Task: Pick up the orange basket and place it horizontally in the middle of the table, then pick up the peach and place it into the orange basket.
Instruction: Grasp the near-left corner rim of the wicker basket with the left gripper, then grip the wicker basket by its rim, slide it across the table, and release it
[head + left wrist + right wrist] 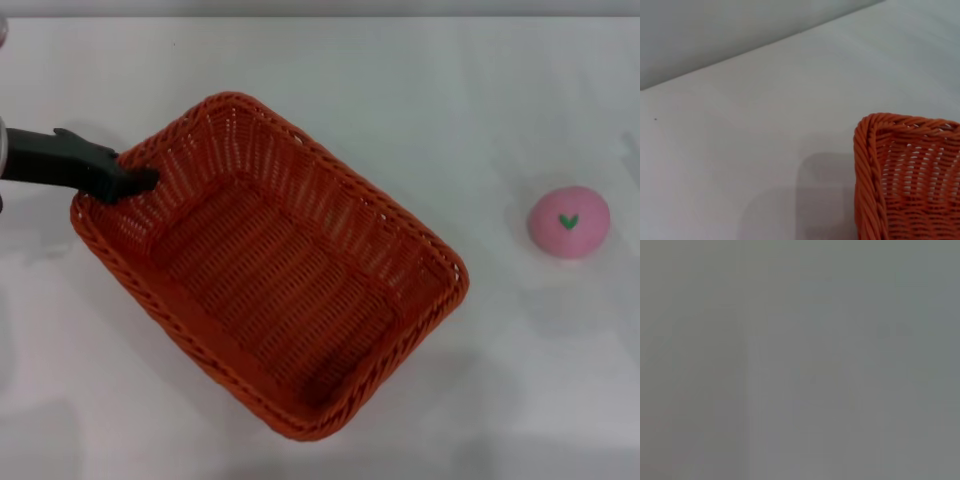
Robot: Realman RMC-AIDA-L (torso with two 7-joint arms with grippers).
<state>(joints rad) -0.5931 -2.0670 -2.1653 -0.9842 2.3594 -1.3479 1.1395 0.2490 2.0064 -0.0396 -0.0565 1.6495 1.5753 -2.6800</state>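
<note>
Bright even overhead light, faint soft shadows, right wrist view wholly blurred grey.

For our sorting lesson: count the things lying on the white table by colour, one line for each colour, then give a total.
Orange: 1, the orange basket, with the left gripper at its rim
Pink: 1, the peach, apart from the basket on the table
Total: 2
</note>
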